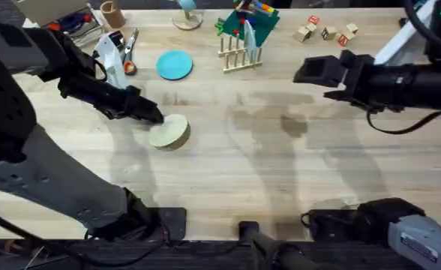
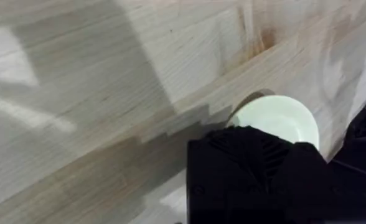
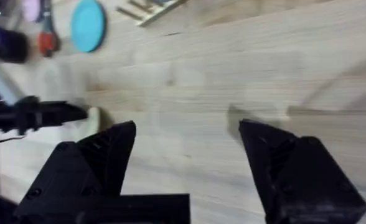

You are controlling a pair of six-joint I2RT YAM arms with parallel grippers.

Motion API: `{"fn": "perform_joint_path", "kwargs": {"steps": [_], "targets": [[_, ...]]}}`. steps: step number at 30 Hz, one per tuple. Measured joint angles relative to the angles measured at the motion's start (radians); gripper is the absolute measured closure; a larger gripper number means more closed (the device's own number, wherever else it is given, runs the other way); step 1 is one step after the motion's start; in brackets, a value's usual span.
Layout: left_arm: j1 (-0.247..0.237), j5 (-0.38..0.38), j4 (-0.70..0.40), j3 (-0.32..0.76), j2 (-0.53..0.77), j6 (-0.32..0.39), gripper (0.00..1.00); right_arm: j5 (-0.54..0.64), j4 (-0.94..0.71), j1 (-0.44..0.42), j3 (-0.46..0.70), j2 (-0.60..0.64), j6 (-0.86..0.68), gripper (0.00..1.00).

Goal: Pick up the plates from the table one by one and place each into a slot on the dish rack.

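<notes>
Left gripper (image 1: 157, 117) clamped the cream plate's (image 1: 169, 133) rim, tilted on the table (image 1: 280, 172). Blue plate (image 1: 175, 64) lay beside the dish rack (image 1: 241, 54). Right gripper (image 3: 186, 146) hovered, jaws spread.

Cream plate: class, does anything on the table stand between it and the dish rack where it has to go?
Nothing visible does. The cream plate sits at the left hand, and bare table runs from it up to the dish rack. The blue plate lies left of the rack, off that line.
</notes>
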Motion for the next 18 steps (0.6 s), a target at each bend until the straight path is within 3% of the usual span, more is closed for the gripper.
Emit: {"fn": "perform_joint_path", "kwargs": {"steps": [18], "targets": [[0.0,0.0,0.001,0.0,0.0,0.0,0.962,-0.034,0.341,0.364,0.0,0.247,0.277,0.007]]}}
